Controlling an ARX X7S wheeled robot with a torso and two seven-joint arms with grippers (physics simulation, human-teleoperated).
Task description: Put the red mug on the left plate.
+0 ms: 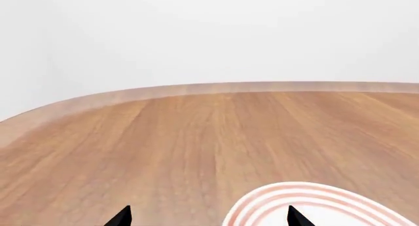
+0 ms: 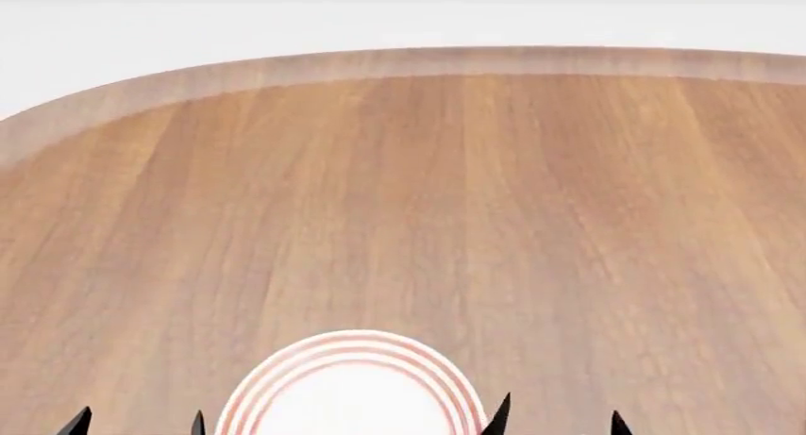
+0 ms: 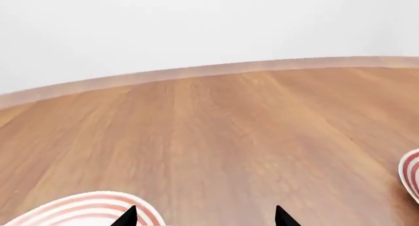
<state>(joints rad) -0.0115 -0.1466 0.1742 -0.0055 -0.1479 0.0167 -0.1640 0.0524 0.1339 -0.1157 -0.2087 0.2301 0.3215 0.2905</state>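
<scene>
The red mug is not in any view. One white plate with red rings (image 2: 353,345) lies at the near middle of the head view, between my two grippers. It also shows in the left wrist view (image 1: 295,191) and the right wrist view (image 3: 78,201). A second such plate (image 3: 411,173) peeks in at the edge of the right wrist view, farther right, so the first is the left one. My left gripper (image 2: 139,423) (image 1: 209,217) is open and empty just left of that plate. My right gripper (image 2: 558,419) (image 3: 204,217) is open and empty just right of it.
The wooden table (image 2: 403,171) stretches ahead to a rounded far edge (image 2: 377,62), with a plain white wall behind. Only the black fingertips of both grippers show at the bottom of each view.
</scene>
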